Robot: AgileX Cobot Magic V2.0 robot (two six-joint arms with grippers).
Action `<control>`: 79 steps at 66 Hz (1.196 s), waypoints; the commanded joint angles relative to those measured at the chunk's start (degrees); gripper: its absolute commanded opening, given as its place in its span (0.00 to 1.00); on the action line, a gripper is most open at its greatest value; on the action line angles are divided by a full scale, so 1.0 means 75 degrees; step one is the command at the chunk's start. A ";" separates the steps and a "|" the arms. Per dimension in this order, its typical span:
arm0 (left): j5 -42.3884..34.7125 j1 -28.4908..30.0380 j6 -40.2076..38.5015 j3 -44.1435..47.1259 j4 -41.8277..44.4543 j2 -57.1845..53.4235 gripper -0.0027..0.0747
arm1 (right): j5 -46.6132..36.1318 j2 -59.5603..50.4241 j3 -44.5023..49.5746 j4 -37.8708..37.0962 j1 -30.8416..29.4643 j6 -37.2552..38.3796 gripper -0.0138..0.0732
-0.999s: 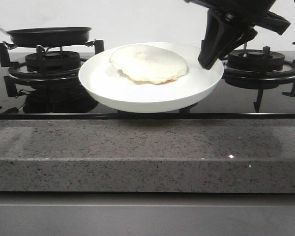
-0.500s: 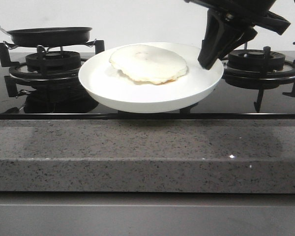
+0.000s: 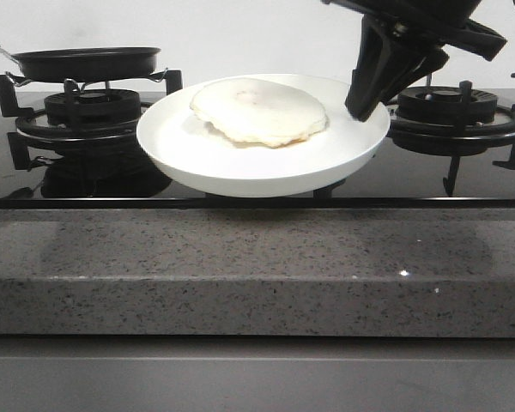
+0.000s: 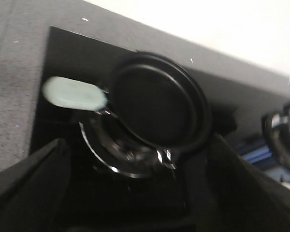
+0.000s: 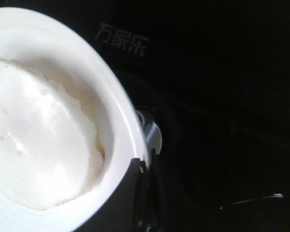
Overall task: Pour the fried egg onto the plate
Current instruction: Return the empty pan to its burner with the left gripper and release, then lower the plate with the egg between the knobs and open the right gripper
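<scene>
Here the fried egg (image 3: 259, 112) lies on the plate (image 3: 240, 163), slightly toward the far side, its white surface up and a thin browned edge showing at the near right. The plate sits at the middle of the black glass hob (image 3: 412, 176), between the two burners, with the speckled stone counter (image 3: 257, 266) in front. The right gripper (image 3: 363, 105) comes down from above and its fingers pinch the plate's right rim; in the right wrist view the white rim (image 5: 130, 140) runs straight into the dark finger, so the hold is on the plate. (No yolk can be made out in that view, which is washed out.)

On the left burner (image 3: 94, 107) rests the small black frying pan (image 3: 86, 62), empty, its pale green handle (image 4: 73, 94) pointing away from the plate. The left gripper (image 4: 135, 193) hovers above the pan, its two dark fingers (image 4: 34, 179) spread wide and holding nothing. The right burner (image 3: 459, 107) stands bare behind the right arm.
</scene>
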 commanded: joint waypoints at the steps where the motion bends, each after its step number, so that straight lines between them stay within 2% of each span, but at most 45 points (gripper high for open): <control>1: -0.0407 -0.0818 -0.0888 -0.0234 0.1394 -0.0892 0.76 | -0.0313 -0.0323 -0.0193 0.0247 -0.0006 -0.0056 0.08; 12: -0.0503 -0.2466 -0.2876 -0.0183 0.4501 -0.1798 0.76 | -0.0313 -0.0323 -0.0193 0.0247 -0.0006 -0.0056 0.08; 22: -0.0423 -0.3649 -0.3954 0.0512 0.6155 -0.2735 0.76 | -0.0313 -0.0323 -0.0193 0.0247 -0.0006 -0.0056 0.08; 32: -0.0341 -0.4097 -0.4048 0.1366 0.6345 -0.3558 0.76 | -0.0313 -0.0323 -0.0193 0.0247 -0.0006 -0.0056 0.08; 50: -0.0349 -0.4098 -0.4048 0.2579 0.6257 -0.4660 0.76 | -0.0313 -0.0323 -0.0193 0.0247 -0.0006 -0.0056 0.08; 79: -0.0336 -0.4098 -0.4048 0.2812 0.6164 -0.4870 0.76 | -0.0313 -0.0323 -0.0193 0.0247 -0.0006 -0.0056 0.08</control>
